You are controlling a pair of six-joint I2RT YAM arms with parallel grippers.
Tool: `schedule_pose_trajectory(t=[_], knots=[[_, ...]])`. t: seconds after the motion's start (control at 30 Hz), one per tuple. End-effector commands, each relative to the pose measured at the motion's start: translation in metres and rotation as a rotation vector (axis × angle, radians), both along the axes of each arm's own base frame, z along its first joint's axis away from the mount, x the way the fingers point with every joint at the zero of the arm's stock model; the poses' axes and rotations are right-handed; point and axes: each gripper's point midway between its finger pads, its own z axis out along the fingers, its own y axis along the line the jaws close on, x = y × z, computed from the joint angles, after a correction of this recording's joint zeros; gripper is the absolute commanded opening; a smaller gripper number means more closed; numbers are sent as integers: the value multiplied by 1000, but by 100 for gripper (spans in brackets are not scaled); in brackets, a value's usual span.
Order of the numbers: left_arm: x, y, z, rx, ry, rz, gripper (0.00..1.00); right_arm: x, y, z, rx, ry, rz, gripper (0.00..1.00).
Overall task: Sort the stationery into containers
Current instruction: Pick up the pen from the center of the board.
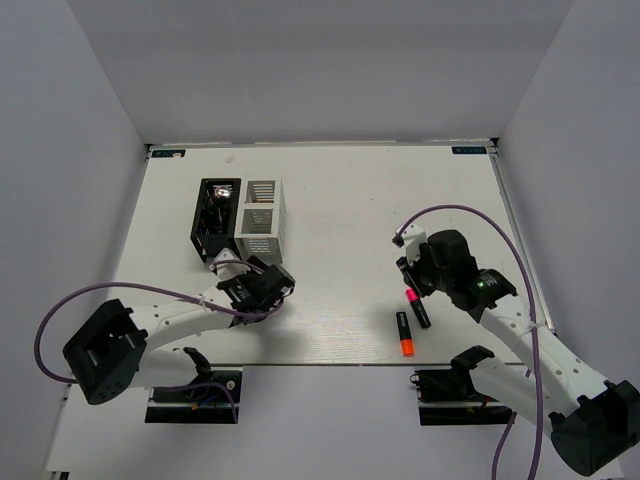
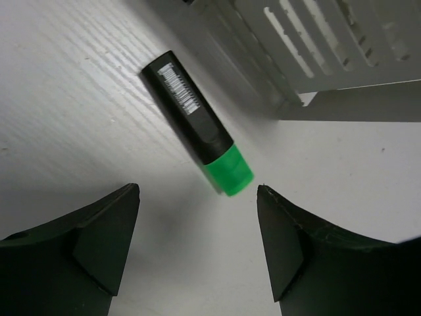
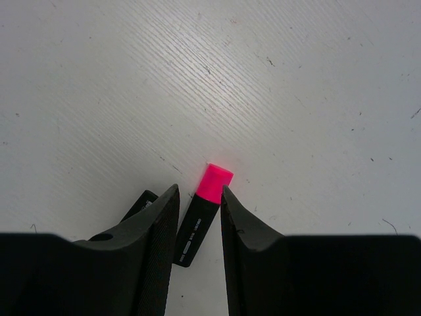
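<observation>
1. Three markers, all with black barrels: one green-capped marker (image 2: 197, 122), one pink-capped marker (image 3: 200, 214), one orange-capped marker (image 1: 403, 334). All three lie flat on the tabletop (image 1: 340, 200).
2. Two mesh organisers, a black organiser (image 1: 200, 235) and a white organiser (image 1: 258, 244). They stand side by side toward the far left of the tabletop, the black one nearer the left edge. Something pale shows inside the black one; I cannot tell what it is.
3. The green-capped marker lies just beside a near corner of the white organiser. A white barcode label is on its barrel.
4. The pink-capped and orange-capped markers lie just beside each other toward the near right of the tabletop. The orange cap points at the near edge.
5. Left gripper (image 2: 197, 192): jaws wide apart and holding nothing, with the green cap just ahead of the gap.
6. Right gripper (image 3: 199, 191): jaws narrowly apart well above the pink-capped marker. One finger only overlaps the cap in view, bare tabletop shows beside the other, so it is not clamped.
</observation>
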Motion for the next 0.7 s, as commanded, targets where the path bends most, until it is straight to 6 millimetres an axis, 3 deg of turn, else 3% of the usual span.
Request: schedule_pose_trajectory(t=[0.0, 0.2, 0.33, 0.67], knots=[[19, -9, 15, -51, -106, 45, 82, 1, 2, 3, 18, -19, 5, 36], [14, 4, 9, 32, -16, 132, 79, 2, 1, 6, 22, -25, -2, 36], [19, -3, 14, 55, 3, 145, 79, 2, 1, 6, 23, -28, -1, 36], [20, 2, 5, 116, 34, 184, 73, 1, 2, 10, 33, -40, 0, 36]])
